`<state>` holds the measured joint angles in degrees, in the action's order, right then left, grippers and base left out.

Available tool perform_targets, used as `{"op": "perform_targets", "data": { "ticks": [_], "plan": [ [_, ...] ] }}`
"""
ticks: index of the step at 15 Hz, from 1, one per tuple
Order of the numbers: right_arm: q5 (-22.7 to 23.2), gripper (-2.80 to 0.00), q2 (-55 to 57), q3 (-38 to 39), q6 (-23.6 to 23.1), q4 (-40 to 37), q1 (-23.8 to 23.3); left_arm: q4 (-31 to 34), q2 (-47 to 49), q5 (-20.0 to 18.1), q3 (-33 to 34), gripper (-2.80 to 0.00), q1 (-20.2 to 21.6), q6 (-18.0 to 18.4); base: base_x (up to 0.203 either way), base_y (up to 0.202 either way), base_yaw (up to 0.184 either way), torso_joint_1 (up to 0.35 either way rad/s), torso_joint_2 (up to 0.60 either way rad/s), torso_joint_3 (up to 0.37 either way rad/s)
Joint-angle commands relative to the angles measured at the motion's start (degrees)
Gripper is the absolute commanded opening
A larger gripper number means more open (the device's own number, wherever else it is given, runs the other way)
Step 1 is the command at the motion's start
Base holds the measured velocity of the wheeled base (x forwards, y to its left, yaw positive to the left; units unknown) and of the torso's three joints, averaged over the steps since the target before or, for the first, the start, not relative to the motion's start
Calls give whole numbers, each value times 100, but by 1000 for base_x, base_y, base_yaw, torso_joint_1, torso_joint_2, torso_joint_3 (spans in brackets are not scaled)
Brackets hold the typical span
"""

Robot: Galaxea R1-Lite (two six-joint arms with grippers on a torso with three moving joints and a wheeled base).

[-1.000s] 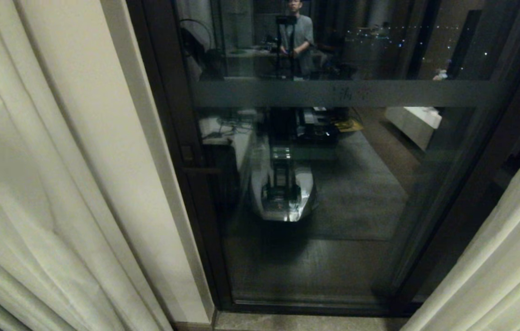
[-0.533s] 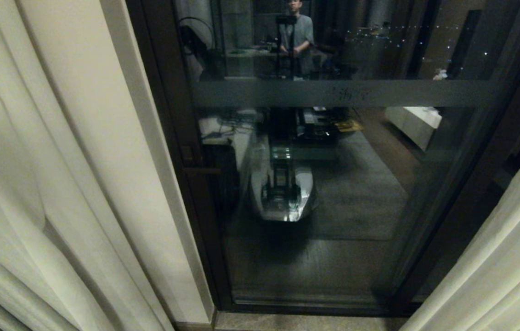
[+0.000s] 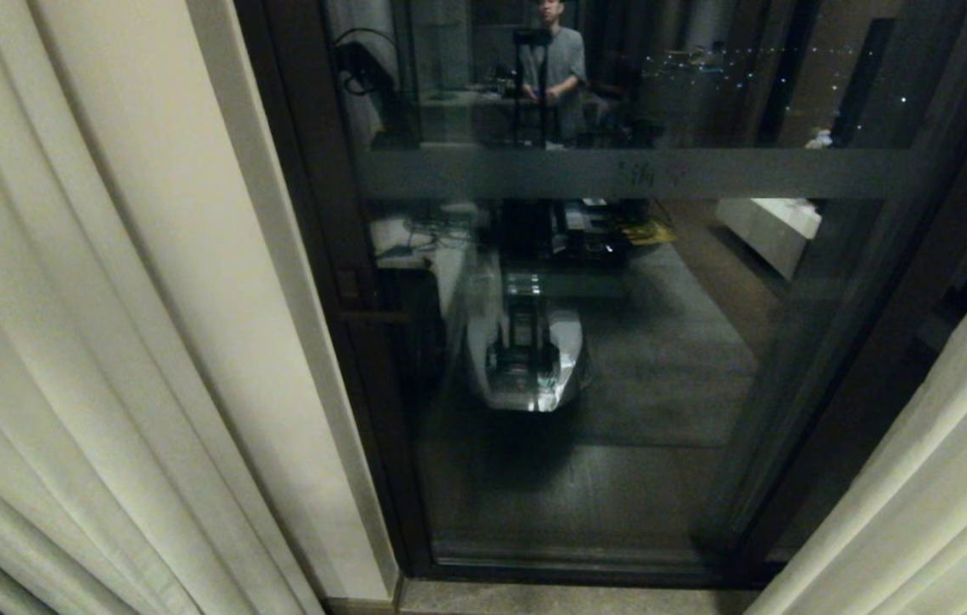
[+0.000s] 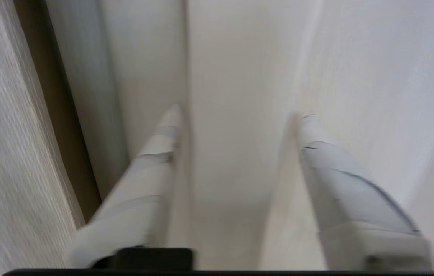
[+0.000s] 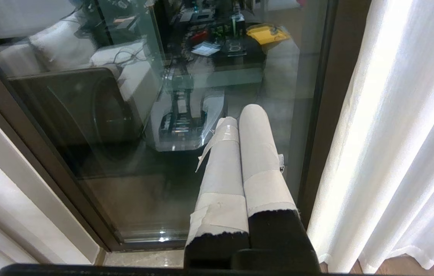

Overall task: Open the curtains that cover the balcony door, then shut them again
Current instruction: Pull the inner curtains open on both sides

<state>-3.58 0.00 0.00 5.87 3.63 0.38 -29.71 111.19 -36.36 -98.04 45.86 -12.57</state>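
Between parted left end effector (image 4: 236, 115) fingers: curtains (image 4: 240, 76).

Cream wall strip (image 3: 219, 256) as landmark: pale stone floor (image 3: 569, 600) just below its foot. Well to its right, reflected in glass: person in grey shirt (image 3: 559, 68), cluttered desk (image 5: 217, 46), yellow item (image 5: 267, 33).
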Motion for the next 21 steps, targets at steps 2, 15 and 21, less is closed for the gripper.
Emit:
{"op": "perform_targets", "data": {
  "ticks": [2, 15, 21],
  "plan": [
    [-2, -280, 0, 0, 2, 6, 2, -17, -566, -17, 628, 0, 2, -9, 0, 0, 0, 0, 0, 0],
    [-2, -280, 0, 0, 2, 6, 2, -10, -3197, 32, 3886, 0, 28, 50, 0, 0, 0, 0, 0, 0],
    [-2, -280, 0, 0, 2, 6, 6, 14, -4016, -2, 4913, -280, -98, 95, 0, 0, 0, 0, 0, 0]
  ]
}}
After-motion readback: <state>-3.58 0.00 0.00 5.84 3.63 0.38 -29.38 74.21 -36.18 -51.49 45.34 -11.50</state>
